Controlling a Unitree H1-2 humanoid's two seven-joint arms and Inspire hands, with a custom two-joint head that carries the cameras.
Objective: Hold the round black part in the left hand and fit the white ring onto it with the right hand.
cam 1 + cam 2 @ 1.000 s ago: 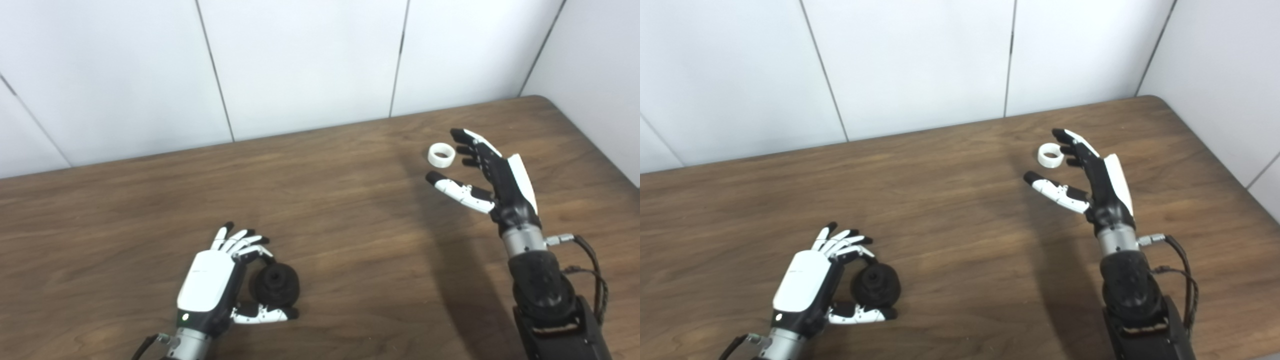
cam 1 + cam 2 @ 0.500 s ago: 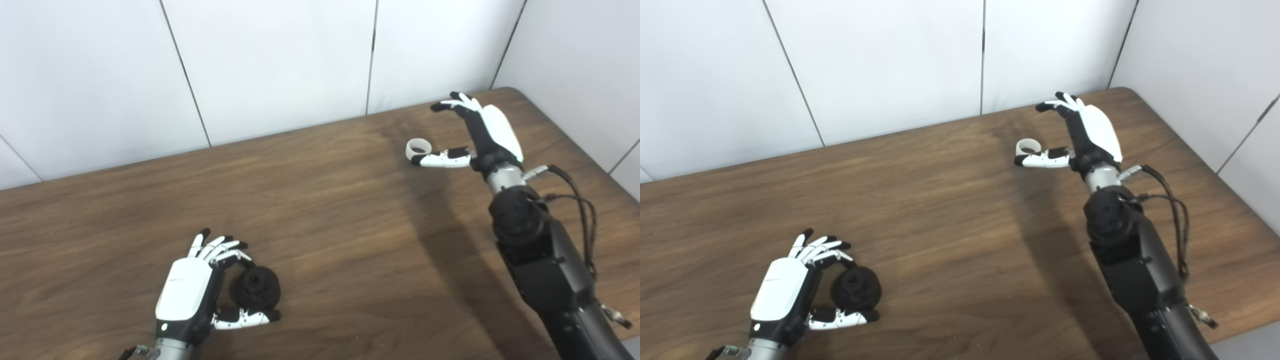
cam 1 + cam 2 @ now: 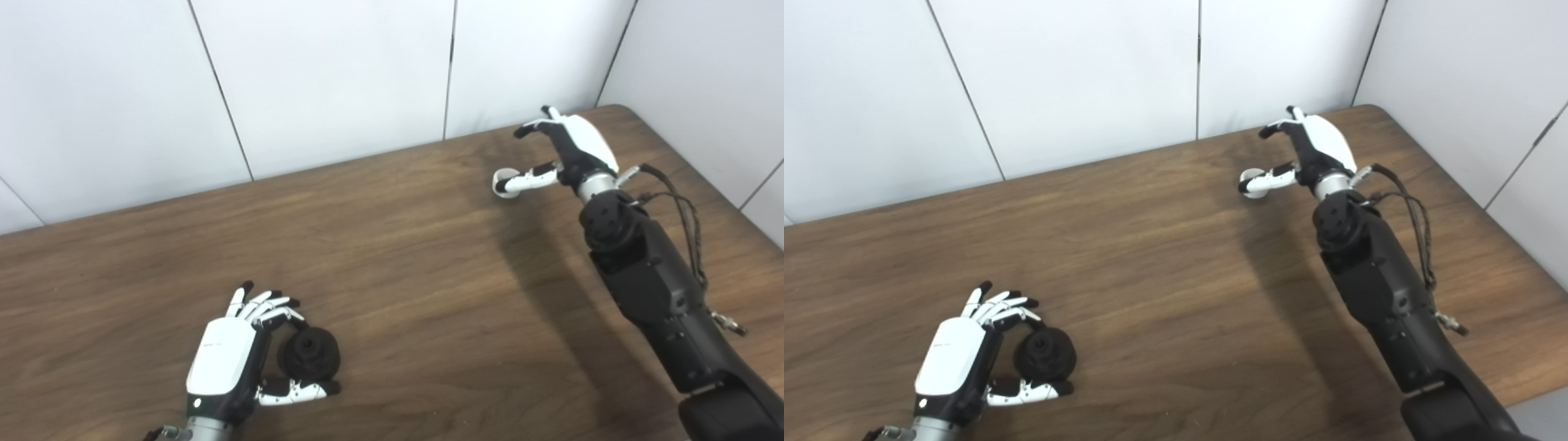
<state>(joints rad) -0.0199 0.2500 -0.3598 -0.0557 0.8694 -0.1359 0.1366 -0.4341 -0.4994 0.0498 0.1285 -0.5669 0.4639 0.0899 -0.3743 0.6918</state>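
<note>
The round black part (image 3: 309, 353) lies on the wooden table (image 3: 398, 263) near its front left. My left hand (image 3: 229, 361) cups it from the left: curled fingers (image 3: 278, 309) reach its top edge and the thumb (image 3: 294, 392) lies stretched along the table just below it. The part rests on the table. The white ring (image 3: 506, 184) lies far right at the back. My right hand (image 3: 572, 147) is over it and open, with the thumb tip against the ring's front, partly hiding it, and the fingers (image 3: 533, 125) arched in the air behind it.
White wall panels (image 3: 343, 73) rise close behind the table's back edge, just beyond the right hand. The table's rounded right corner (image 3: 631, 113) is near the right wrist. A cable (image 3: 686, 208) loops off the right forearm.
The camera has turned to the right. My right hand has reached farther back and turned palm down over the ring, bringing its thumb onto it. The left hand and black part have stayed put.
</note>
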